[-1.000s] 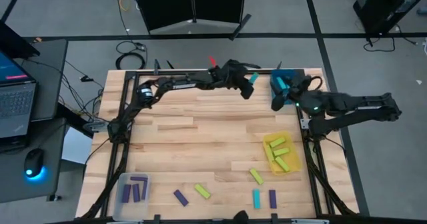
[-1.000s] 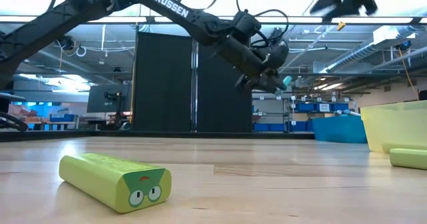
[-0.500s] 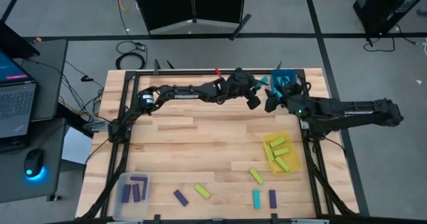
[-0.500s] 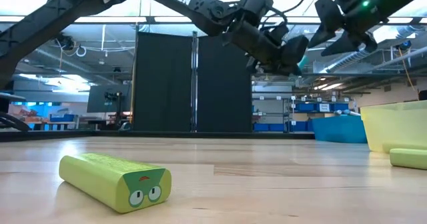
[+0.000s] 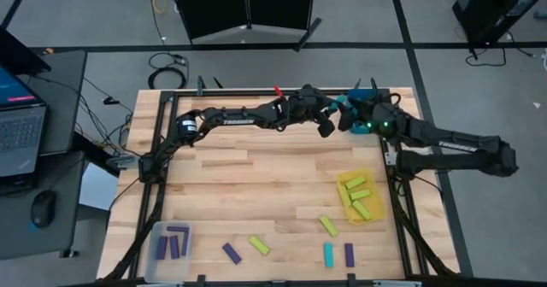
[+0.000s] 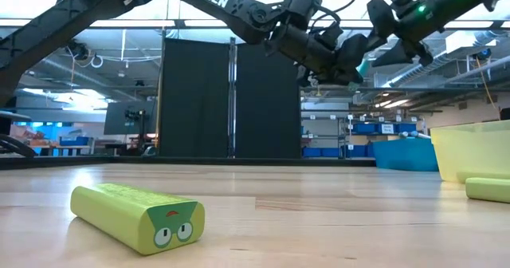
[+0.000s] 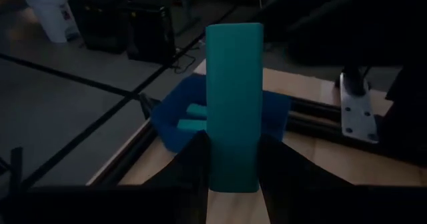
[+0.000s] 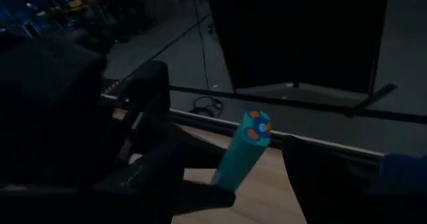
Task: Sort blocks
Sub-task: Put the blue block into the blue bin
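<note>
**Cyan block held aloft at the table's far edge**

Nearest in our low view, a yellow-green block (image 6: 137, 216) lies at lower left, its cartoon-eyed end visible only there. From above we see more blocks along the bottom, the yellow tray (image 5: 376, 203) at lower right and a clear tray (image 5: 159, 231) at lower left. At upper centre, our left gripper (image 7: 233, 167) clasps a cyan block (image 7: 233, 104) just left of the blue tray (image 7: 170, 121). Our right gripper (image 5: 349, 120) hangs unclenched just beside it.

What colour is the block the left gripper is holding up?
Teal-cyan. The block shows best in the left wrist view, clamped between the left gripper.
</note>
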